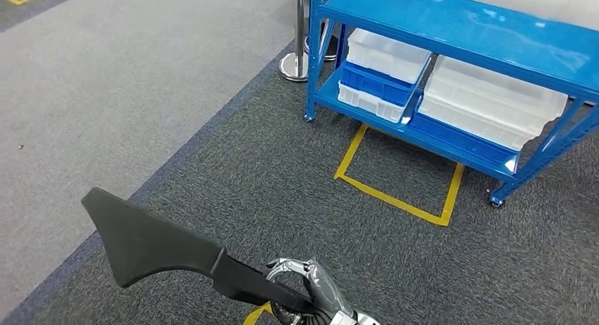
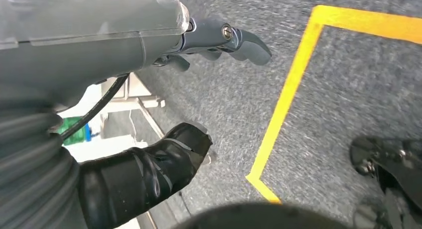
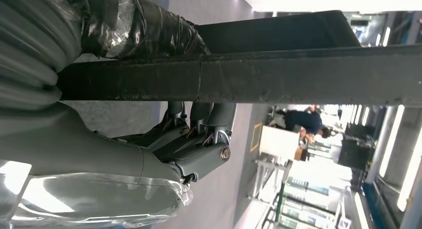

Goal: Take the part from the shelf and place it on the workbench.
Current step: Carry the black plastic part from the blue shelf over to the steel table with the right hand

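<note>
At 6 o'clock in the head view, right at the near edge, the right hand (image 1: 314,286) holds the part (image 1: 159,247) — a long black piece with a thin handle end and a wide flat end. The fingers are wrapped tight around the thin end, and the right wrist view shows the same grip on the dark bar (image 3: 249,79). The wide end sticks far out toward 9 o'clock, hanging over the carpet (image 1: 282,169).

The left hand (image 2: 199,40) holds nothing; its fingers are a little apart, above a yellow tape line (image 2: 283,104) on the floor.

What could go wrong? The part is long and held at only 1 end, so I think it could tip or twist in the hand if the robot turns fast. It might even slip out and fall. The far end could also bump something as the robot walks.

Farther off, at 1 o'clock, stands the blue shelf (image 1: 452,21) with white bins (image 1: 487,99) — the part is well away from it. No workbench is within reach, so the robot probably has to turn and walk first.
</note>
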### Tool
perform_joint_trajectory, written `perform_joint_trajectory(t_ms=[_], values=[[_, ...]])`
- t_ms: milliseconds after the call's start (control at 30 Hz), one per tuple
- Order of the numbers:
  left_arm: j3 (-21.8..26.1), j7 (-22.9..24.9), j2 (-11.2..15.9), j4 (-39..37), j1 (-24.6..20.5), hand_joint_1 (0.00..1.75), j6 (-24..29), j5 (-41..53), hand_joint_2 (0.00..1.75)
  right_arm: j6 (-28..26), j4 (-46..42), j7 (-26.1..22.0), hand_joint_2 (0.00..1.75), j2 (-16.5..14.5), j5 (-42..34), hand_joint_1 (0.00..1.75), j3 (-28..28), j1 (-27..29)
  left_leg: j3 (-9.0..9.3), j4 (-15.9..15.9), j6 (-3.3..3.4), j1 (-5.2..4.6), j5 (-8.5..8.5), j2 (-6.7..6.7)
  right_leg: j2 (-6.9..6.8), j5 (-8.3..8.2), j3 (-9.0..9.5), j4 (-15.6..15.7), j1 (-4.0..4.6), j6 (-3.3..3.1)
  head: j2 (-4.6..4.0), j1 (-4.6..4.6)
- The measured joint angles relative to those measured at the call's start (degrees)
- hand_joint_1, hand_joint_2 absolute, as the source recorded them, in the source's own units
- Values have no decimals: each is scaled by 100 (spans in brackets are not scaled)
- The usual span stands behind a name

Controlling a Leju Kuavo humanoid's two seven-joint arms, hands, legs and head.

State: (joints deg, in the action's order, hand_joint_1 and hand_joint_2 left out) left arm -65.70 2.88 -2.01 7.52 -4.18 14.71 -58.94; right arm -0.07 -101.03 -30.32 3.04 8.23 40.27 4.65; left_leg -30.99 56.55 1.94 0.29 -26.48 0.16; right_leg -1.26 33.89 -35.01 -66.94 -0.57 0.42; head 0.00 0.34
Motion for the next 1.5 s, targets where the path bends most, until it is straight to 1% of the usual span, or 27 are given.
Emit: perform_joint_trajectory(t_ms=[67, 100, 167, 233, 300, 367, 433, 500, 567, 600, 633, 667, 733, 800, 867, 900, 967, 1033, 1067, 1100, 1133, 1200, 1267, 1333, 1367, 1433, 1500], values=[[0, -8, 10, -1, -2, 0, -26, -6, 175, 4, 46, -1, 175, -6, -4, 175, -31, 1, -25, 19, 10, -2, 7, -108, 88, 250, -314, -655, -13, 22, 0, 0], [0, -10, 16, -1, 1, 0, -38, -6, 175, 4, 68, 0, 175, -8, -4, 175, -43, 1, -31, 33, 7, -2, 5, -174, 98, 223, -374, -767, -19, 30, 0, 0], [0, -17, 21, 0, 3, 0, -49, -8, 175, 7, 89, -1, 175, -15, -10, 175, -56, 0, -35, 75, -13, 5, -9, -316, 136, -124, -193, -355, -38, 32, 0, 0], [-1, -53, 21, 0, -2, 0, -50, -9, 175, 12, 91, -2, 175, -39, -23, 175, -74, 2, -74, 160, -65, 8, -43, -451, 352, -422, 111, 331, -68, 13, 0, -1], [-2, -105, 23, 0, 2, 0, -49, -3, 175, 7, 87, 1, 175, -81, -27, 175, -90, 15, -146, 224, -140, 13, -58, -559, 502, -473, 216, 615, -66, -23, 0, -2], [-7, -131, 28, -2, 30, 0, -46, 14, 175, -4, 69, 5, 175, -117, -15, 175, -97, 32, -195, 225, -213, 34, -48, -640, 420, -488, 208, 636, -52, -85, 0, -2], [-13, -132, 33, -3, 54, 0, -42, 36, 175, -14, 44, 5, 175, -152, -8, 175, -107, 52, -266, 359, -274, 37, -144, -496, 304, -509, 226, 680, -65, -162, 0, -8], [-19, -151, 30, -2, 55, 0, -47, 73, 175, -28, 22, 0, 175, -179, -8, 175, -122, 96, -515, 898, -328, 38, -457, -219, 160, -514, 236, 706, -63, -214, 0, -18], [-30, -190, 21, -2, 57, 0, -58, 107, 175, -38, -2, -4, 175, -186, -8, 175, -142, 153, -845, 1577, -365, 51, -758, -99, 5, -506, 229, 705, -45, -234, 0, -21], [-37, -207, 19, -2, 62, 0, -62, 116, 175, -40, -17, -4, 175, -186, -8, 175, -148, 177, -917, 1729, -370, 54, -778, -78, -70, -500, 229, 703, -37, -237, 0, -22], [-46, -215, 17, -2, 69, 0, -65, 121, 175, -41, -37, -5, 175, -186, -8, 175, -153, 193, -881, 1670, -365, 53, -689, -59, -138, -495, 233, 703, -30, -236, 0, -22], [-55, -219, 17, -2, 76, 0, -67, 123, 175, -43, -59, -6, 175, -186, -8, 175, -155, 204, -732, 1395, -347, 49, -513, -23, -200, -488, 243, 703, -25, -233, 0, -23], [-70, -202, 19, -2, 80, 0, -73, 126, 175, -56, -108, -6, 175, -186, -2, 175, -158, 222, -320, 618, -269, 5, -185, 199, -307, -468, 274, 705, -6, -211, 0, -22], [-92, -170, 20, -3, 74, 0, -85, 128, 175, -88, -140, -8, 175, -186, 5, 175, -161, 245, -133, 211, -184, -56, -88, 364, -400, -452, 296, 710, 5, -163, 0, -20], [-125, -147, 21, -4, 82, 0, -96, 127, 175, -116, -151, -17, 175, -186, 8, 175, -164, 258, -138, 157, -121, -74, -79, 286, -488, -448, 331, 736, 2, -99, 0, -20], [-140, -143, 20, -4, 88, 0, -99, 126, 175, -121, -155, -24, 175, -186, 10, 175, -165, 259, -113, 117, -93, -58, -53, 226, -456, -434, 354, 731, -5, -63, 0, -18], [-160, -153, 14, -4, 83, 0, -101, 121, 175, -128, -178, -49, 175, -183, 11, 175, -165, 263, -58, 29, -30, -16, 15, 111, -206, -265, 286, 512, -17, -5, 0, -15], [-166, -174, 10, -4, 74, 0, -101, 116, 175, -133, -202, -67, 175, -172, 11, 175, -165, 280, -52, 9, 5, -3, 45, 0, 52, 90, -33, -147, -26, 20, 0, -14], [-168, -180, 11, -4, 73, 0, -101, 114, 175, -134, -208, -69, 175, -163, 11, 175, -166, 293, -59, 14, 12, -5, 46, -67, 91, 229, -217, -507, -26, 27, 0, -14], [-169, -183, 11, -4, 75, 0, -101, 112, 175, -135, -209, -69, 175, -155, 11, 175, -166, 306, -61, 22, 13, -6, 45, -137, 102, 267, -341, -736, -27, 34, 0, -14], [-170, -183, 11, -4, 77, 0, -101, 111, 175, -138, -210, -69, 175, -147, 11, 175, -167, 317, -61, 34, 11, -6, 40, -215, 108, 187, -373, -762, -29, 38, 0, -14], [-172, -184, 10, -4, 79, 0, -101, 110, 175, -144, -215, -69, 175, -135, 11, 175, -166, 328, -64, 87, -14, 2, 13, -371, 202, -232, -143, -191, -49, 33, 0, -13], [-174, -185, 5, -4, 73, 0, -101, 110, 175, -149, -225, -70, 175, -126, 11, 175, -166, 334, -114, 180, -70, -2, -31, -508, 449, -505, 114, 448, -73, 12, 0, -14], [-176, -185, 1, -4, 76, 0, -100, 110, 175, -153, -237, -71, 175, -119, 11, 175, -166, 347, -183, 232, -140, 10, -50, -611, 551, -518, 171, 623, -57, -30, 0, -15], [-177, -185, 3, -4, 85, 0, -99, 110, 175, -159, -243, -71, 175, -117, 11, 175, -167, 352, -204, 230, -176, 23, -48, -662, 487, -528, 174, 634, -50, -64, 0, -15], [-181, -174, 12, -7, 96, 0, -99, 110, 175, -192, -249, -71, 175, -116, 10, 175, -167, 355, -234, 288, -242, 34, -92, -601, 359, -543, 212, 683, -58, -138, 0, -21], [-192, -137, 19, -9, 81, 0, -104, 111, 175, -244, -255, -72, 175, -116, 2, 175, -167, 370, -424, 702, -302, 36, -338, -329, 198, -551, 247, 730, -75, -201, 0, -37]])
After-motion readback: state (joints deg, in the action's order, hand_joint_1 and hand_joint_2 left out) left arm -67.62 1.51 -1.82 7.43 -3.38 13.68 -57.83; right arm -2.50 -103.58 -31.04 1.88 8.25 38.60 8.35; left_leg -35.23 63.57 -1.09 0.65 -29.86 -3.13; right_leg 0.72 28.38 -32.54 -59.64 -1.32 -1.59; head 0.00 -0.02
